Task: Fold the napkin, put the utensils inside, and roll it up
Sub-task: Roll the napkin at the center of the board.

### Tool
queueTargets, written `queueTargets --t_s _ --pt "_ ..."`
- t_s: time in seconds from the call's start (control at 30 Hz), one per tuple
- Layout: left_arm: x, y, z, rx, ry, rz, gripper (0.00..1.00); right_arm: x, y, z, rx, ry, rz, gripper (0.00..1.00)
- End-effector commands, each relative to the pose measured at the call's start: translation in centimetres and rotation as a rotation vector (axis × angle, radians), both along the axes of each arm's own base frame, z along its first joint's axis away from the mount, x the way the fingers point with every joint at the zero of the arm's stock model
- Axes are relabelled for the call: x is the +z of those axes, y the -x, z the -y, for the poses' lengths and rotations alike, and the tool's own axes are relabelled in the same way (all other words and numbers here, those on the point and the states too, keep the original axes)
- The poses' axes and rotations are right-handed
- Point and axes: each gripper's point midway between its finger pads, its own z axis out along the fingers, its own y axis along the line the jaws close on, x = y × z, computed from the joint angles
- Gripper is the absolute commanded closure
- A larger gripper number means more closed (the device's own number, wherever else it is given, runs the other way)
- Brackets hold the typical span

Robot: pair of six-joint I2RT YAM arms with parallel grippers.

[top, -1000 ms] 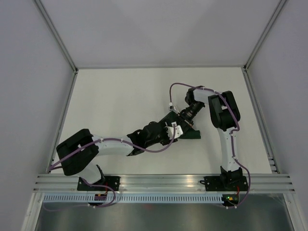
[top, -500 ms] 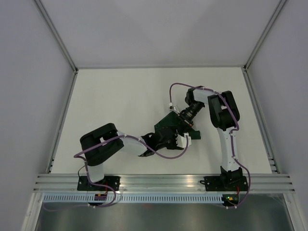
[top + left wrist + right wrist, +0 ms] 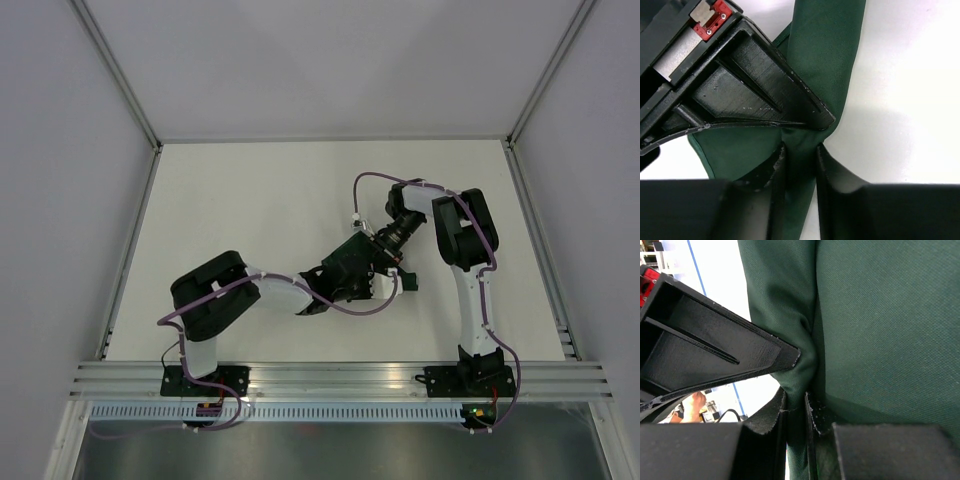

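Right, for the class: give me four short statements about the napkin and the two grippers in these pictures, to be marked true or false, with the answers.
1. The left gripper and the right gripper each pinch a fold of the napkin. True.
2. The napkin lies spread flat as an open square. False: it is gathered into folds between the two grippers.
3. The utensils lie in plain sight beside the napkin. False: no utensils show in any view.
4. The two grippers are close together over the middle of the table. True.
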Motion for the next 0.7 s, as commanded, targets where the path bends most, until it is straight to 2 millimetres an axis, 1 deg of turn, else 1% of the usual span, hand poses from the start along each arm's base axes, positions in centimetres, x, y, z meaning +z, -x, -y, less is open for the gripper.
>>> queueTargets --t_s 0.0,0.03,0.1,0.13,0.17,0.2,0.23,0.27,0.3,0.33,0.37,0.4,0.47,0.5,0.53,0.57,0.6,0.63,0.67 --pt "-4.3 2.9 -1.2 -0.004 -0.080 -0.222 0.79 -5.2 -2.0 2.0 0.110 0.079 0.173 0.96" --pt "-4.4 2.9 -1.2 0.008 -0.070 -0.250 0.82 -5.0 -1.9 1.9 0.104 0.073 0.174 0.94" --pt "-4.7 3.6 -1.3 -0.003 -0.068 -0.300 0.87 -4.4 -2.2 1.8 0.091 0.067 0.194 0.87" --pt "-4.8 3.7 -1.3 0.004 -0.063 -0.321 0.93 -4.2 -2.0 1.7 0.084 0.062 0.191 0.84" --pt "-4.8 4.1 -1.2 -0.008 -0.057 -0.342 0.94 -3.9 -2.2 1.6 0.080 0.057 0.202 0.77" --pt "-4.9 4.4 -1.3 -0.012 -0.062 -0.360 0.96 -3.2 -2.5 1.4 0.064 0.053 0.224 0.72" --pt "-5.1 4.6 -1.4 -0.007 -0.059 -0.384 0.97 -3.0 -2.5 1.4 0.056 0.051 0.232 0.65" --pt "-5.1 4.9 -1.3 -0.018 -0.056 -0.403 0.98 -2.6 -2.6 1.3 0.047 0.045 0.247 0.63" --pt "-5.3 5.1 -1.4 -0.018 -0.059 -0.420 0.98 -1.6 -3.1 1.1 0.027 0.044 0.278 0.60" --pt "-5.2 5.1 -1.5 -0.011 -0.055 -0.439 0.98 -1.3 -3.0 1.3 0.011 0.049 0.285 0.58" --pt "-5.3 5.5 -1.5 -0.024 -0.052 -0.465 0.98 -0.9 -3.6 1.1 -0.004 0.040 0.327 0.53" --pt "-5.4 5.6 -1.6 -0.024 -0.053 -0.479 0.98 0.3 -3.8 1.2 -0.036 0.039 0.354 0.51" --pt "-5.5 6.0 -1.7 -0.025 -0.058 -0.522 0.98 1.2 -4.9 1.2 -0.076 0.026 0.416 0.47" --pt "-5.6 6.2 -1.8 -0.028 -0.056 -0.540 0.98 2.2 -5.4 1.7 -0.112 0.025 0.446 0.47" --pt "-5.6 6.0 -1.8 -0.018 -0.051 -0.558 0.98 2.7 -5.7 1.8 -0.152 0.029 0.452 0.46" --pt "-5.8 6.2 -2.0 -0.020 -0.062 -0.582 0.98 3.7 -7.0 2.2 -0.197 0.017 0.506 0.46" --pt "-5.9 6.3 -2.1 -0.011 -0.063 -0.603 0.98 3.9 -7.1 2.5 -0.229 0.015 0.508 0.45" --pt "-5.7 5.9 -2.0 -0.004 -0.056 -0.615 0.98 4.2 -7.5 2.9 -0.277 0.021 0.507 0.45" --pt "-5.8 6.3 -2.2 -0.009 -0.064 -0.655 0.98 4.5 -8.4 3.2 -0.309 0.010 0.543 0.45"
